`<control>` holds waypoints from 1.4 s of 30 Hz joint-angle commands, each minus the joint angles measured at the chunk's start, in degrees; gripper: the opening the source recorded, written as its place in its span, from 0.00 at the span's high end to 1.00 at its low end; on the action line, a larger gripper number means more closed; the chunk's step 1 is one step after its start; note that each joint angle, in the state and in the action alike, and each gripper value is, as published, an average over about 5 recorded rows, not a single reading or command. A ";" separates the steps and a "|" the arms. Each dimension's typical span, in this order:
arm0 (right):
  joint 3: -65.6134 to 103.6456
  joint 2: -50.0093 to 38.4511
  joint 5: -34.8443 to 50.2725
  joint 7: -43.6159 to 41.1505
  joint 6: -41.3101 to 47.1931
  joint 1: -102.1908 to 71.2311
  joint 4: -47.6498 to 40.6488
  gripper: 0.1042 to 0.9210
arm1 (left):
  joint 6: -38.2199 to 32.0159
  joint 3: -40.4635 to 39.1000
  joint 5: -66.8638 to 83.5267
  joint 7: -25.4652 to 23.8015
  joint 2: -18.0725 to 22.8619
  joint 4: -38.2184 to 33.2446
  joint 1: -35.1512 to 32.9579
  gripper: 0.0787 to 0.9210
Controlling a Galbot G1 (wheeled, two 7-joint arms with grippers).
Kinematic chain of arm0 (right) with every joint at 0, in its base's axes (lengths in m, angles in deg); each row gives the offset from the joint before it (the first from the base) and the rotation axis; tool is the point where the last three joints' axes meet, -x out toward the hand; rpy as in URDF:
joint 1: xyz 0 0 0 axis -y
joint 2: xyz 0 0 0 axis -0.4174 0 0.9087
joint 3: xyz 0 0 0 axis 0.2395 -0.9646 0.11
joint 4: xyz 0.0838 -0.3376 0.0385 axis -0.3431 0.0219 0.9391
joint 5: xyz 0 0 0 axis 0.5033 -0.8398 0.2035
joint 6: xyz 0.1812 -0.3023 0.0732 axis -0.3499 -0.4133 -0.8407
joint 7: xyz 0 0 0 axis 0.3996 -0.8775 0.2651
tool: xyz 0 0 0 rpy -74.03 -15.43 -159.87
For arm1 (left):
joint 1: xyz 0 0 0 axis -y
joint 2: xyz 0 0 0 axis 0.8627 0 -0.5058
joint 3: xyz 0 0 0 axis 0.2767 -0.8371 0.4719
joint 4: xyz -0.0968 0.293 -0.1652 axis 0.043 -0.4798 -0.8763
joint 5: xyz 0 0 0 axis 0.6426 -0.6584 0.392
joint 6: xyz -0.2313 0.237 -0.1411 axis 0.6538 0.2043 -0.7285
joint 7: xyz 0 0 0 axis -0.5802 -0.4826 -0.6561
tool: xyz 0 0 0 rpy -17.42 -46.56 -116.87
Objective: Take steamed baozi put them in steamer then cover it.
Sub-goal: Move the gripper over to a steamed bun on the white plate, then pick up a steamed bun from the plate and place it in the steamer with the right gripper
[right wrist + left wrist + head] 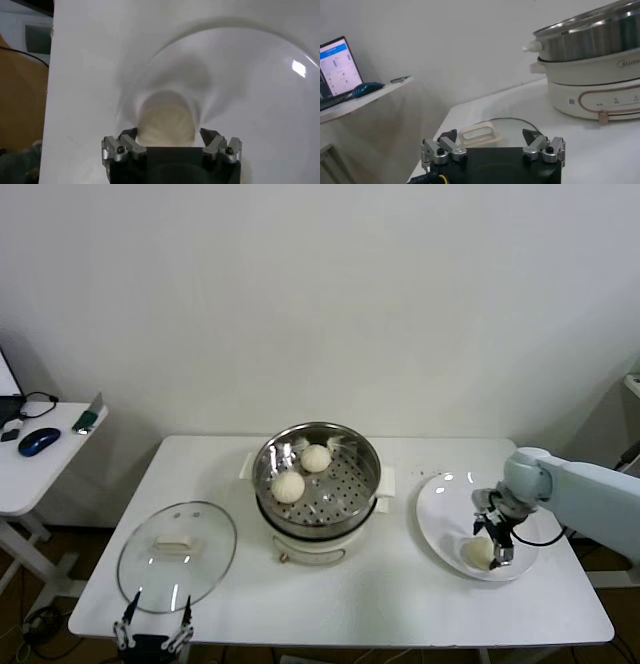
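On the white rectangular table (pixel 400 604) stands the round shiny steel steamer (pixel 318 480) on its white base, its perforated tray holding two small cream-white dough buns (pixel 289 486), one touching the tray near the middle and the other (pixel 316 458) just behind it. To the robot's right of the steamer lies a flat white round plate (pixel 440 514), and on its near part rests a third cream-white bun (pixel 478 552). The right gripper (pixel 494 546) is down over this bun; in the right wrist view its fingers (pixel 125 145) stand spread on either side of the bun (pixel 166 122), close to its flanks, though whether they touch it cannot be told. The round clear glass cover (pixel 177 556) with its metal rim and small cream rectangular handle lies flat on the table to the robot's left of the steamer. The left gripper (pixel 152 624) waits at the table's near edge, just before the cover, its fingers (pixel 441 148) spread wide and holding nothing.
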 commanded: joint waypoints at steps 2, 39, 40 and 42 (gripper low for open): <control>-0.10 0.27 -0.51 -0.30 -0.40 -0.53 -1.06 0.19 | -0.15 0.18 0.04 0.09 0.06 0.15 -0.10 0.12; -7.18 31.50 -16.30 -3.08 -51.52 36.72 4.18 0.28 | 0.34 -1.63 -0.83 -0.93 0.43 -0.18 -0.82 0.12; -6.78 33.12 -16.28 -3.09 -51.67 36.01 3.83 0.28 | 0.28 -1.68 -0.86 -0.94 0.36 -0.01 -0.90 0.12; -5.98 35.93 -16.33 -3.18 -51.89 34.46 3.04 0.28 | 0.12 -1.78 -0.96 -0.96 0.20 0.23 -1.09 0.12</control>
